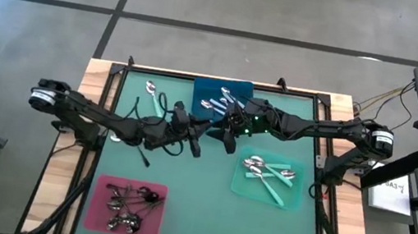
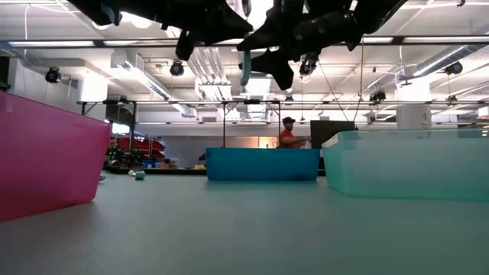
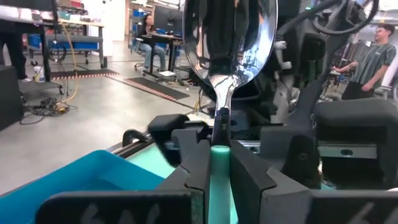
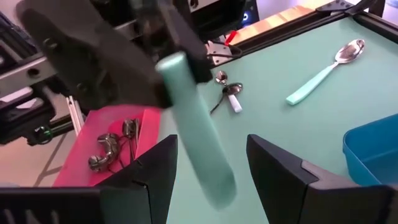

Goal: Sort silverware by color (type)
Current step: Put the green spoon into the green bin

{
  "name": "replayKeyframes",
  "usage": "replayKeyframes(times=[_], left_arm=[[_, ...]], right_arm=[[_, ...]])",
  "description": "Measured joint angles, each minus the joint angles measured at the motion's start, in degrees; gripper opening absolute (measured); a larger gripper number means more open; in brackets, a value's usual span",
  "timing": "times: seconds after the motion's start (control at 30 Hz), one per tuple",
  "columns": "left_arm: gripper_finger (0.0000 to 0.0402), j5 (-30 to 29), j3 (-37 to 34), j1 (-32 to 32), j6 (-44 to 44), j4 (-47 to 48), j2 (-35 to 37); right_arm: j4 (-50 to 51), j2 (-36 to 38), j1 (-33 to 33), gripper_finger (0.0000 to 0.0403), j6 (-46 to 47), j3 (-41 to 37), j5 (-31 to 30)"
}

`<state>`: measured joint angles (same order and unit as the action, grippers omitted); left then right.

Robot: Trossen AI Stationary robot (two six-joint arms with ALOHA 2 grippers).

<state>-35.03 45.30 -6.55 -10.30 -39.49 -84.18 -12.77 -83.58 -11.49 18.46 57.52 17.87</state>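
Holding one teal-handled spoon (image 3: pixel 225 56) upright in my left gripper (image 3: pixel 211 163), fingers clamped on the handle, above table centre. Right gripper (image 4: pixel 208 168): fingers spread wide either side of that handle, not touching. Other spoons: blue tray (image 1: pixel 211 94) at 12 o'clock, green tray (image 1: pixel 244 187) at 4, pink tray (image 1: pixel 101 219) at 7

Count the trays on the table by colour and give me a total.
pink tray: 1
blue tray: 1
green tray: 1
Total: 3 trays
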Motion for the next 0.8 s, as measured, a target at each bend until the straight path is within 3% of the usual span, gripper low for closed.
replayKeyframes(times=[0.17,0.33,0.63,0.8], left_arm=[[0.0021,0.64,0.77,0.0,0.65,0.28,-1.0],[0.0027,0.52,0.26,0.09,-0.02,-0.17,-0.85],[0.0064,0.25,0.21,0.07,0.14,1.75,-0.72],[0.0077,-0.36,0.19,-0.06,0.13,4.89,-0.11]], right_arm=[[0.03,-0.01,0.0,0.0155,0.0,0.0,0.01],[-0.38,-0.01,0.07,0.0055,-2.41,0.01,0.06],[1.17,0.35,-0.25,0.0052,-1.87,0.08,-0.51],[12.72,1.95,-1.18,0.0052,-6.12,3.66,-9.9]])
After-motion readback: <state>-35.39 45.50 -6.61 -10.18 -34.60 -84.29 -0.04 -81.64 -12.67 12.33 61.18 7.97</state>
